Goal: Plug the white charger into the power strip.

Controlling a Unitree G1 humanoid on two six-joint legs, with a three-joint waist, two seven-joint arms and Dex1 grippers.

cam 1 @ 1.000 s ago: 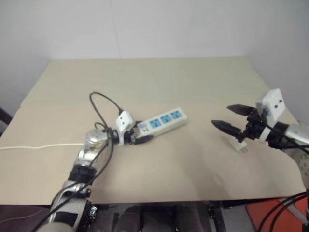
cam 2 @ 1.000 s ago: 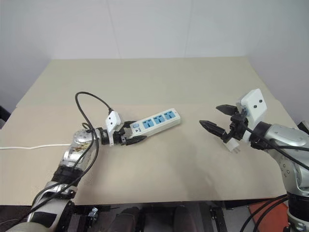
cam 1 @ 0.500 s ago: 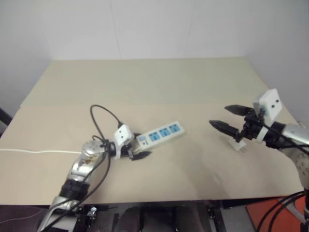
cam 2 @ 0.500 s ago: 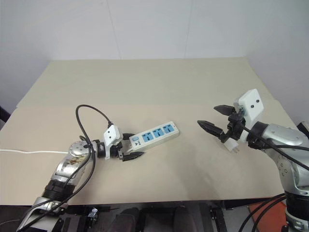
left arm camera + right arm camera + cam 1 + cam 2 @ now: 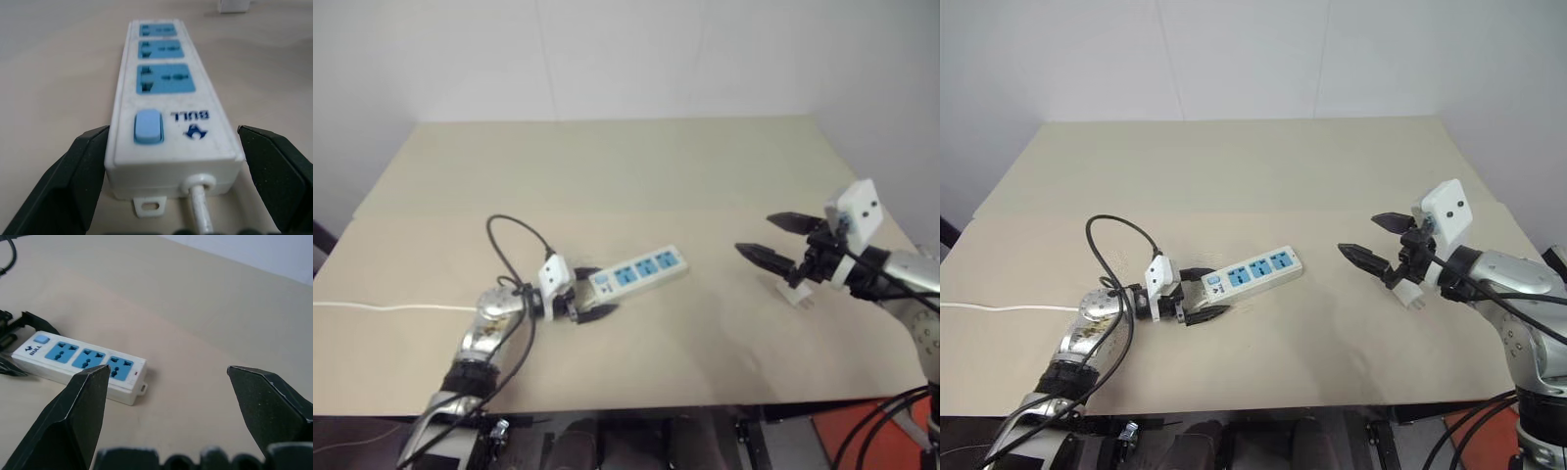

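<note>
The power strip (image 5: 638, 271) lies flat near the middle of the tan table (image 5: 626, 166), its three blue sockets facing up. My left gripper (image 5: 583, 294) is open, and its fingers (image 5: 73, 181) stand either side of the strip's switch end (image 5: 147, 127), where the thin white cord (image 5: 200, 210) leaves. The white charger (image 5: 795, 293) stands on the table to the right, apart from the strip. My right gripper (image 5: 756, 233) hovers open and empty just above and left of the charger, pointing toward the strip (image 5: 83, 364).
The strip's white cord (image 5: 382, 307) runs off the table's left edge. A black cable (image 5: 514, 235) loops above my left wrist. The table's front edge (image 5: 636, 406) is close below both arms. Bare table lies between the strip and the charger.
My left gripper was already open at the strip's switch end and has opened wider. It and the strip have come down and slightly toward the table's front edge. The right gripper has stayed in place.
</note>
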